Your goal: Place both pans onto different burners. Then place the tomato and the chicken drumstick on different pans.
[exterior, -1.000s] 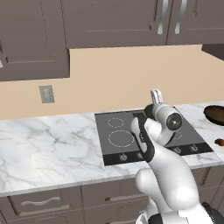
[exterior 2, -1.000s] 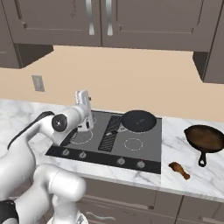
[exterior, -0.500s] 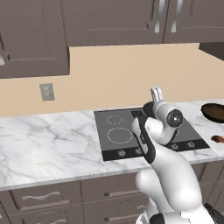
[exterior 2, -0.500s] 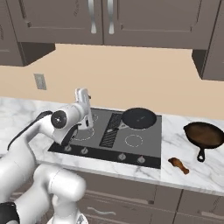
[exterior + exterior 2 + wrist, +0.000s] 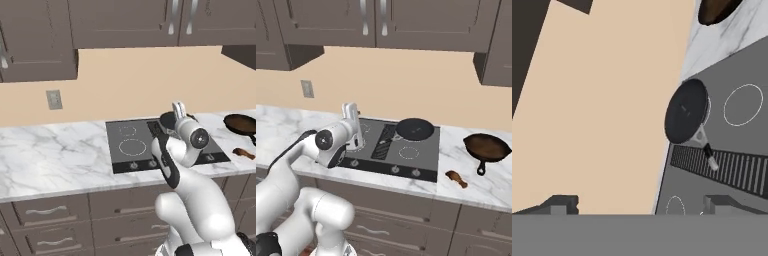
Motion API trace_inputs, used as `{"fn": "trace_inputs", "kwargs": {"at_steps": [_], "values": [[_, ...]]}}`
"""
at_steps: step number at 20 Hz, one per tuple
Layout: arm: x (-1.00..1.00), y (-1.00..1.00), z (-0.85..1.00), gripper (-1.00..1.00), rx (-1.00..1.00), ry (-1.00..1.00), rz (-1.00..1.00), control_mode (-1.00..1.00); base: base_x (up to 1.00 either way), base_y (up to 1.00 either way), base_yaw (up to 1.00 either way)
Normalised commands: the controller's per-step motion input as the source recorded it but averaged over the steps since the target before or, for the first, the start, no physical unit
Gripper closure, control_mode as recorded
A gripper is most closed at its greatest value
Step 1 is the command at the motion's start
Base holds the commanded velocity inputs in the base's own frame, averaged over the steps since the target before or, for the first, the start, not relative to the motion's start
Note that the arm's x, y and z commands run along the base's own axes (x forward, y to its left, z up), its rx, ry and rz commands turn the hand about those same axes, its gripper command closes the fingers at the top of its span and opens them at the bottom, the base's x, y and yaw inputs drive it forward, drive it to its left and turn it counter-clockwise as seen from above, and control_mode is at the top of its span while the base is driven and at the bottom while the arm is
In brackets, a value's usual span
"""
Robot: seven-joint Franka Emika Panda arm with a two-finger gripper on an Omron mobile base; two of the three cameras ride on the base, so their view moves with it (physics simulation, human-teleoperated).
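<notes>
Fingers: we see the gripper [image 5: 351, 111] standing wide and holding nothing; in the hand view both tips [image 5: 559, 204] are far apart with bare wall and cooktop [image 5: 732, 165] between them.
Skillet: it lies on the rear right burner, ahead of the fingers and to their right [image 5: 415, 129]; the hand view shows its handle reaching to the grille [image 5: 727, 165], which the left base view hides behind the arm.
Brown pan: it rests on the counter [image 5: 476, 182], well right of the fingers [image 5: 487, 146]; in the hand view we get just its edge [image 5: 714, 9].
Drumstick: on the counter near the front edge [image 5: 455, 177], well right of the fingers, apart from the brown pan.
Tomato: we cannot find it.
Free burner: the front right circle [image 5: 408, 152] is bare.
Room: we see open cooktop around the fingers; the wall [image 5: 607, 100] is close behind the skillet.
</notes>
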Motion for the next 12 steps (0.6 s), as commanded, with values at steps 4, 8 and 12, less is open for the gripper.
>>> {"fn": "trace_inputs", "kwargs": {"at_steps": [4, 8, 12], "values": [[0.00, 0.00, 0.00, -1.00, 0.00, 0.00, 0.00, 1.00, 0.00, -0.61, 0.01], [0.00, 0.00, 0.00, -1.00, 0.00, 0.00, 0.00, 1.00, 0.00, -0.67, 0.00], [0.00, 0.00, 0.00, -1.00, 0.00, 0.00, 0.00, 1.00, 0.00, -0.65, 0.01]]}}
